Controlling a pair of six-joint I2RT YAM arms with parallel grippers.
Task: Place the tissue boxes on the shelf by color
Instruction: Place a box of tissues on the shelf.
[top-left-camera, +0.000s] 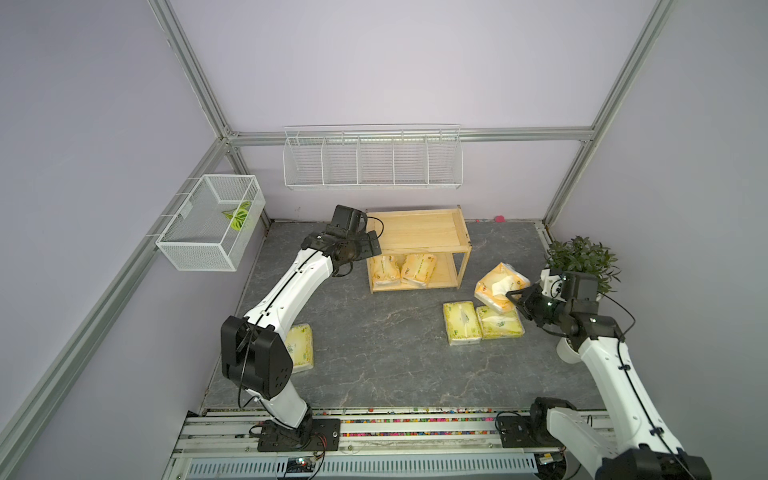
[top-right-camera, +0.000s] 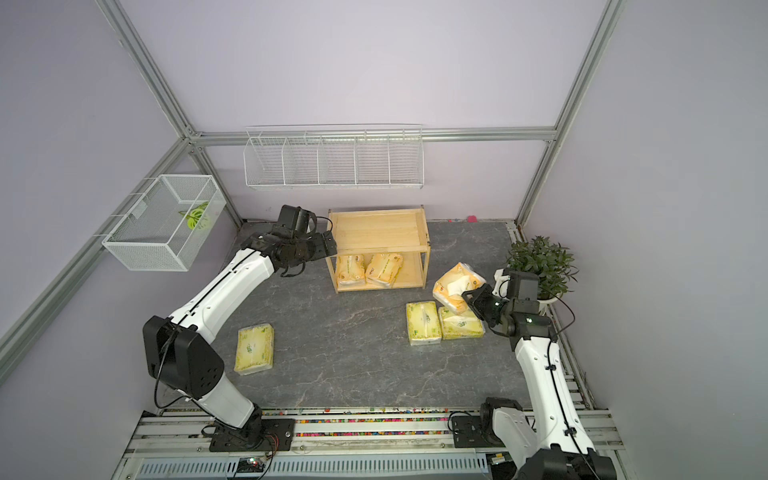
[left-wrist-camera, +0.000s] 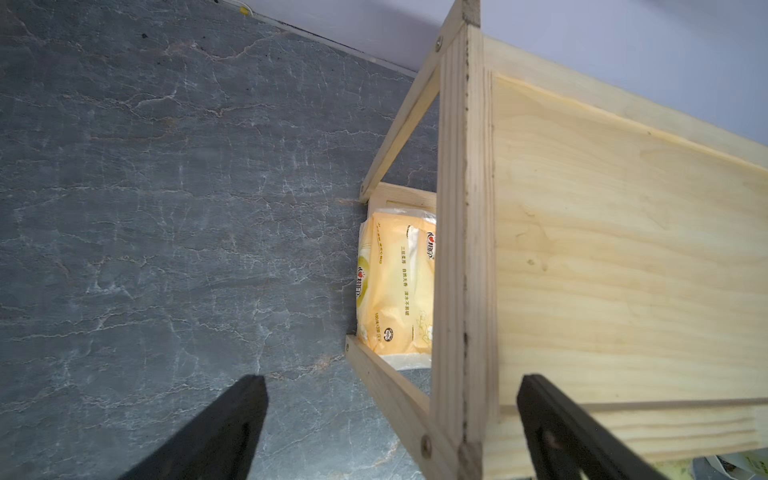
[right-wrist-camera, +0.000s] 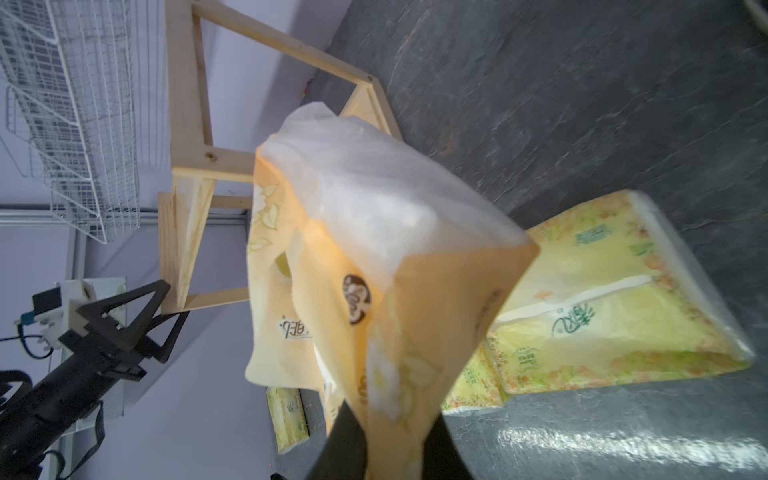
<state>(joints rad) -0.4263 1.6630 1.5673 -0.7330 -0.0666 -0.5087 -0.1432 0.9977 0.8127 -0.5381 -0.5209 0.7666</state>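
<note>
Grey desk (top-left-camera: 374, 365) carries the wooden shelf (top-left-camera: 419, 249) at its back edge, two orange packs (top-left-camera: 417, 269) on its lower tier. Right jaws pinch a third orange pack (top-left-camera: 496, 282), held up near the right edge; left jaws gape empty. Best level it, then slide it in beside them.

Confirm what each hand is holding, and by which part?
Right hand pinches the orange tissue pack by one end of its wrapper; left hand is open, holding nothing.

White arms (top-left-camera: 291, 286) with black joints (top-left-camera: 257, 357) (thin black cables (top-left-camera: 240, 392), seemingly clipped).
</note>
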